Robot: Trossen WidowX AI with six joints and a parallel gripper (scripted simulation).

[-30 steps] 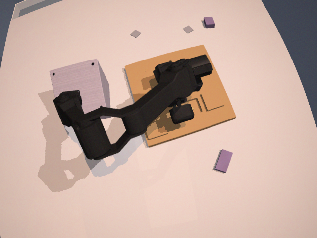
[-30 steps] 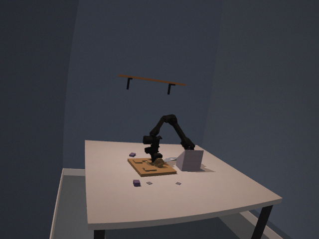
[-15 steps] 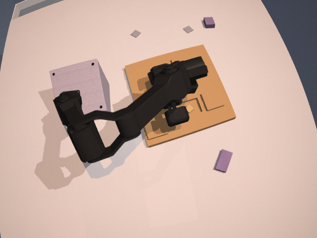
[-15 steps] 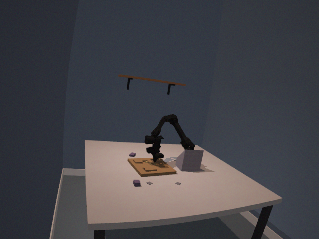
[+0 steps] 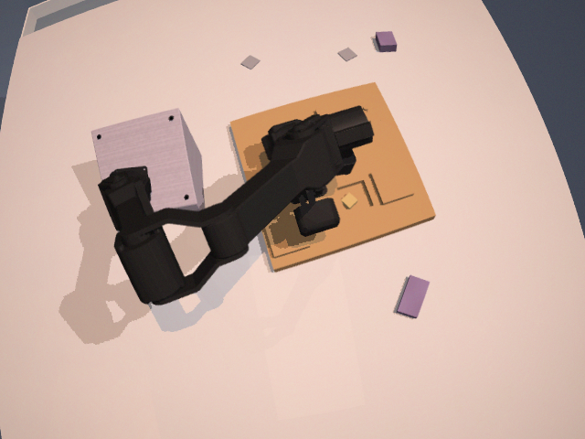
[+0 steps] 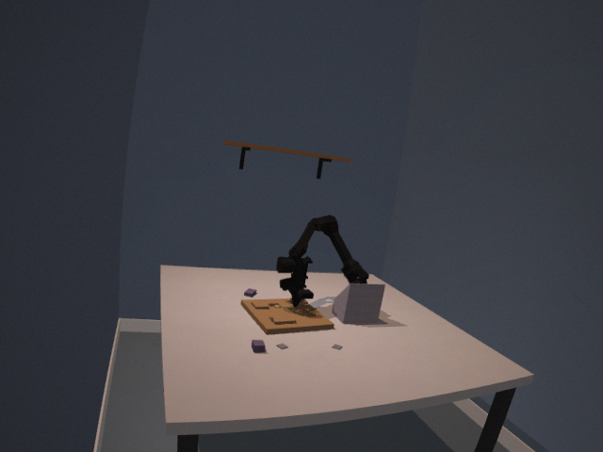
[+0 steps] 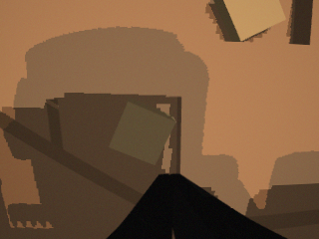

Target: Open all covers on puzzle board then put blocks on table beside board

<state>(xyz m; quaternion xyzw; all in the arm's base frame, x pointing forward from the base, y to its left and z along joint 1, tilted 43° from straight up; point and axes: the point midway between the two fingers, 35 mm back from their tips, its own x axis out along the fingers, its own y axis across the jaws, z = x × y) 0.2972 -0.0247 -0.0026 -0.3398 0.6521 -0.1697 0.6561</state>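
Observation:
The orange puzzle board (image 5: 401, 160) (image 6: 309, 325) (image 7: 259, 100) lies flat, with dark angled rails or grooves (image 5: 376, 189). A small pale yellow square piece (image 5: 349, 200) (image 7: 254, 16) stands on it. A second, similar square piece (image 7: 143, 132) lies in the arm's shadow, between dark edges. Whether these are blocks or cover knobs I cannot tell. My gripper (image 6: 295, 304) (image 7: 169, 185) is shut and empty, pointing down low over the board, its tips just beside the shaded piece in the wrist view. A purple block (image 5: 386, 39) (image 6: 258, 346) and a longer purple block (image 5: 413, 296) (image 6: 250, 292) rest on the table, clear of the board. The arm hides part of the board.
A lilac box (image 5: 142, 158) (image 6: 363, 303) stands beside the board near the arm's base. Two thin grey tiles, one (image 5: 249, 61) (image 6: 336, 347) and another (image 5: 346, 53) (image 6: 282, 346), lie on the table. A shelf (image 6: 287, 151) hangs on the far wall.

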